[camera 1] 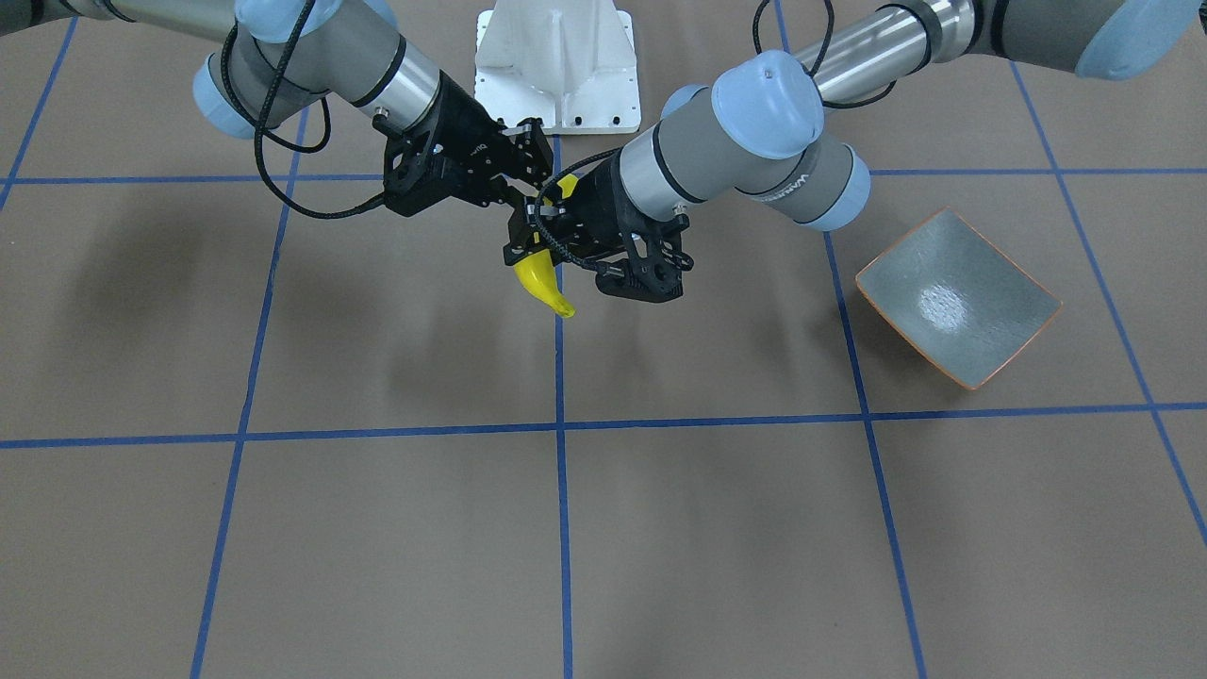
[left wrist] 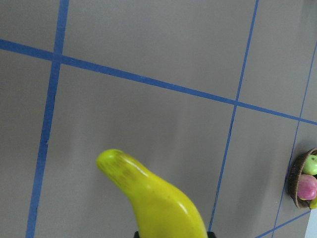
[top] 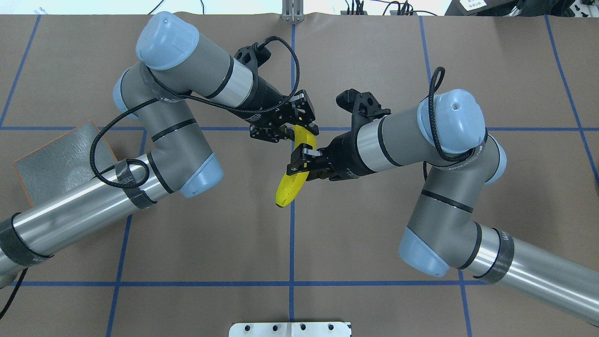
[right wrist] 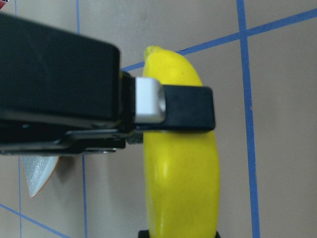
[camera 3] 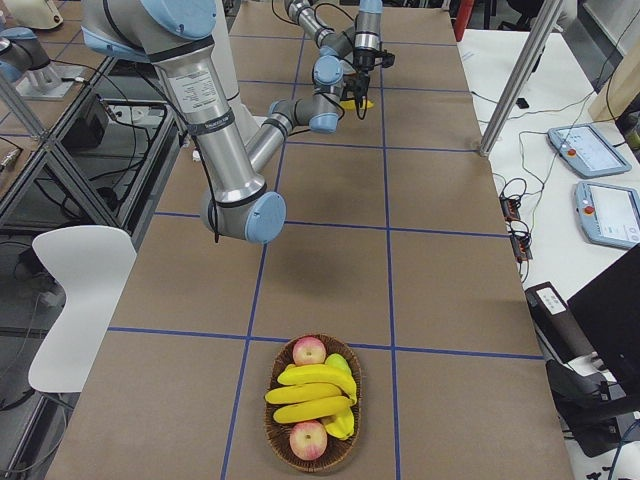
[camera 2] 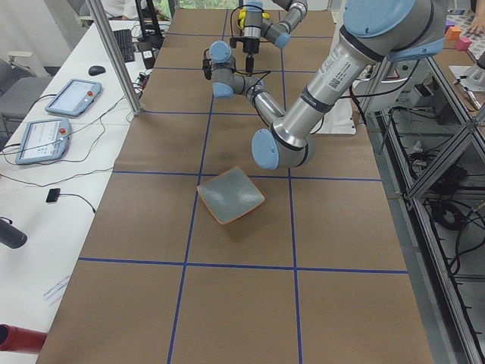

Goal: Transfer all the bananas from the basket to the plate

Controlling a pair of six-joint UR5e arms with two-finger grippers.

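Observation:
One yellow banana (camera 1: 545,283) hangs in the air over the table's middle, held between both grippers. My left gripper (camera 1: 530,247) is shut on it; its finger crosses the banana (right wrist: 181,173) in the right wrist view. My right gripper (camera 1: 547,184) is shut on the same banana (top: 290,185). The banana's free tip shows in the left wrist view (left wrist: 158,198). The grey-green plate (top: 56,154) with an orange rim lies empty on my left side, partly under the left arm. Three more bananas (camera 3: 310,392) lie in the wicker basket (camera 3: 275,435) at the table's right end.
The basket also holds two red apples (camera 3: 308,350) and a green fruit. A white mount plate (camera 1: 556,66) sits at the robot's base. Blue tape lines cross the brown table. Side tables with tablets (camera 2: 72,97) flank the far edge.

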